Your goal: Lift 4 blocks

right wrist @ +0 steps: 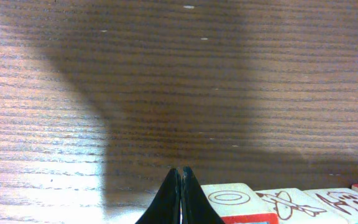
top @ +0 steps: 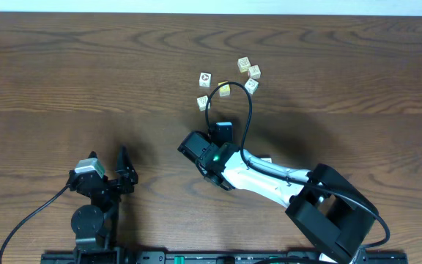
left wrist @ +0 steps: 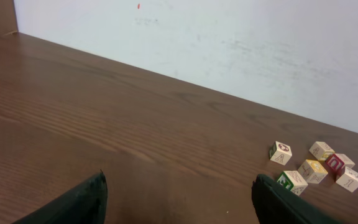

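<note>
A loose cluster of small wooden blocks lies at the far middle of the table. It includes a yellow-orange block (top: 225,89) (left wrist: 313,170), a red-faced block (left wrist: 335,164) and whitish blocks (top: 254,72) (left wrist: 322,150). My left gripper (top: 127,172) (left wrist: 179,176) is open and empty near the front left, well short of the cluster. My right gripper (top: 190,144) (right wrist: 180,169) is shut and empty, its tips low over the table below the cluster. Just right of its fingers lie picture-topped blocks: one with a ring (right wrist: 229,198), one with a rocket (right wrist: 288,202).
More cubes sit in the cluster: one with a red picture (top: 205,78) (left wrist: 281,152) and one with green marks (left wrist: 292,182). A black cable (top: 249,110) loops over the right wrist. A white wall (left wrist: 229,37) borders the table's far edge.
</note>
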Controlling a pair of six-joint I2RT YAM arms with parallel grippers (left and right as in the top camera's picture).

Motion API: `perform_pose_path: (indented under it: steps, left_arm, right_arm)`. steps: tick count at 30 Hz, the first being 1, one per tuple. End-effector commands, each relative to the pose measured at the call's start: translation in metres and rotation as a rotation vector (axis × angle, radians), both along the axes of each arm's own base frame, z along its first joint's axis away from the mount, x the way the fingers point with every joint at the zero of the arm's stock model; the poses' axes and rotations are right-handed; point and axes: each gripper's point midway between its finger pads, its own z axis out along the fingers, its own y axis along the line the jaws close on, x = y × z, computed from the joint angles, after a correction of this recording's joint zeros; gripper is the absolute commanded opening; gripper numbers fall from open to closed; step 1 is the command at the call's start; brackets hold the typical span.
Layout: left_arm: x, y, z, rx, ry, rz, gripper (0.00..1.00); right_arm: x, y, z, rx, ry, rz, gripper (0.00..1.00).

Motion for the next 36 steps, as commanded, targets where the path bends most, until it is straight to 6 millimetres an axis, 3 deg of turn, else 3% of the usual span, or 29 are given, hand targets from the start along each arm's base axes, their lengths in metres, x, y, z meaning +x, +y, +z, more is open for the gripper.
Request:
perform_pose_path:
  steps: [1,9,22,36]
  left_arm:
    - [-0.001,0.005,-0.016,0.007,0.054,0.028,0.75]
    - [-0.001,0.005,-0.016,0.007,0.054,0.028,0.75]
    - [-0.001,0.005,-0.016,0.007,0.055,0.028,0.75]
    - [-0.001,0.005,-0.016,0.007,0.054,0.028,0.75]
  right_arm:
    - [0.006,-0.003,-0.001,-0.007,-0.026,-0.035,0.01]
    - [0.018,0.018,0.005,0.031,-0.064,0.087,0.04]
    - [0.05,-0.018,0.003,0.076,-0.027,-0.045,0.01]
    - [0.035,-0.014,-0.005,0.123,0.085,-0.007,0.01]
